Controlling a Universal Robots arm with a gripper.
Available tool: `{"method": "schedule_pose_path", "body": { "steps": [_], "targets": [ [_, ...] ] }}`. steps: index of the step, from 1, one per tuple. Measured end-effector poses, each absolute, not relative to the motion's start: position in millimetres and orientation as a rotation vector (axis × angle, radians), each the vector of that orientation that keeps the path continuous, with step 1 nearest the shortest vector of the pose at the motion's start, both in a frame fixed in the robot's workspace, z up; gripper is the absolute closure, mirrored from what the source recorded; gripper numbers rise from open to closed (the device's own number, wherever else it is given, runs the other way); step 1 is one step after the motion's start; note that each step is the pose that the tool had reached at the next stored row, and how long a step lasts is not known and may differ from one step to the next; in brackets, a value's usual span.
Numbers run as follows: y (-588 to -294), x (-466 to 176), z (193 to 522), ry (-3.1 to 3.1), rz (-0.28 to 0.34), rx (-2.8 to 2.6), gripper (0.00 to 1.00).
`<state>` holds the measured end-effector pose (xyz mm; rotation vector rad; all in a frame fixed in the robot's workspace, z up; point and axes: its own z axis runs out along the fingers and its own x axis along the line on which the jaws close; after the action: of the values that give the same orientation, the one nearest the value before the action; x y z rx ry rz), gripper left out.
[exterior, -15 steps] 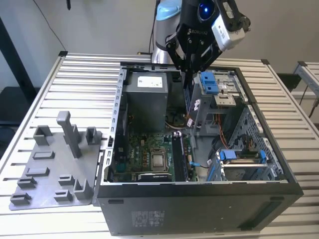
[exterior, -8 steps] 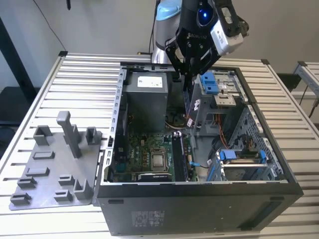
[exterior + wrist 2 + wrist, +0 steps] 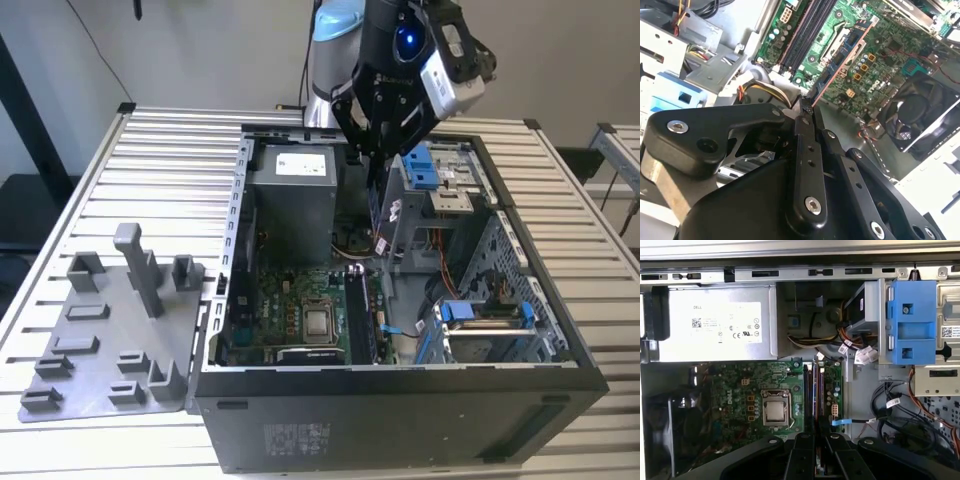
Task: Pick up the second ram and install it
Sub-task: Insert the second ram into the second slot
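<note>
My gripper (image 3: 374, 152) hangs over the open computer case (image 3: 400, 385) and is shut on the second ram (image 3: 376, 215), a thin dark stick held on edge and pointing down toward the motherboard (image 3: 290, 300). In the second wrist view the black fingers (image 3: 804, 150) clamp the ram (image 3: 840, 65), whose long edge runs out over the green board. In the first wrist view the gripper (image 3: 815, 442) holds the ram (image 3: 815, 390) edge-on, in line with the long black memory slots (image 3: 805, 390) beside the processor socket (image 3: 775, 411). The stick's lower end stays above the slots.
A grey power supply (image 3: 290, 195) stands at the back of the case. Blue drive brackets (image 3: 432, 165) and bundled cables (image 3: 890, 405) sit to the exterior view's right. A black fan (image 3: 920, 117) borders the board. A grey plastic tray (image 3: 100, 345) with posts lies outside the case on the slatted table.
</note>
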<state>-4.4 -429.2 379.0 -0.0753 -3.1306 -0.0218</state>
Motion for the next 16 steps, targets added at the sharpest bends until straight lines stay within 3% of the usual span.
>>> {"method": "schedule_pose_path", "body": {
  "steps": [16],
  "targets": [
    [-429.3,-4.3,369.2,-3.131,-0.022,-0.075,0.86]
  ]
}}
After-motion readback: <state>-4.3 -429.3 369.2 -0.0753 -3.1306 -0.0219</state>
